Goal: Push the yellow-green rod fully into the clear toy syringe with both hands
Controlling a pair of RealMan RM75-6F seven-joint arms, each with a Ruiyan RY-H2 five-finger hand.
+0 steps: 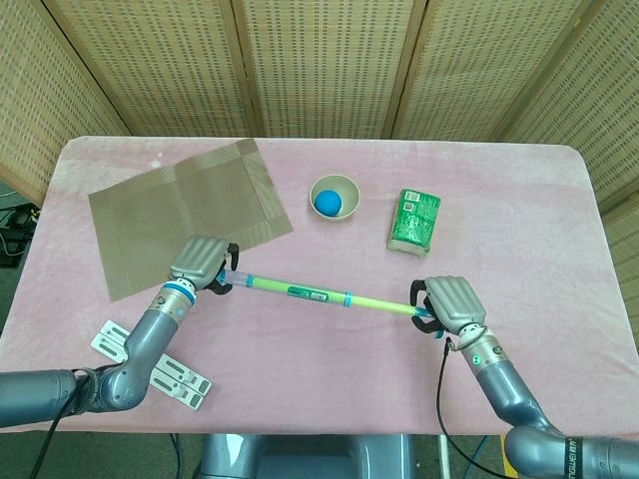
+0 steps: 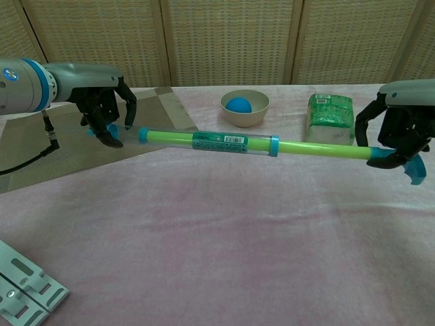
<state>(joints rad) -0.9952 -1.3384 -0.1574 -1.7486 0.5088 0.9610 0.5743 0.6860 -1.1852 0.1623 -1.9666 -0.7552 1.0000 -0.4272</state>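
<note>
The left robot hand (image 2: 102, 112) grips the tip end of the clear toy syringe (image 2: 204, 140); the right robot hand (image 2: 401, 139) grips the yellow-green rod (image 2: 319, 150) by its outer end. Both are held above the bench (image 1: 329, 369), long axis running hand to hand; a stretch of rod remains outside, so pushing means closing along that line.

My head camera looks steeply down from high above, taking in the whole surface (image 1: 559, 200) and the screens behind. My chest camera sits low and near, angled down across the surface (image 2: 224, 231). Both share the bowl (image 1: 333, 196) (image 2: 245, 107) and the middle.
</note>
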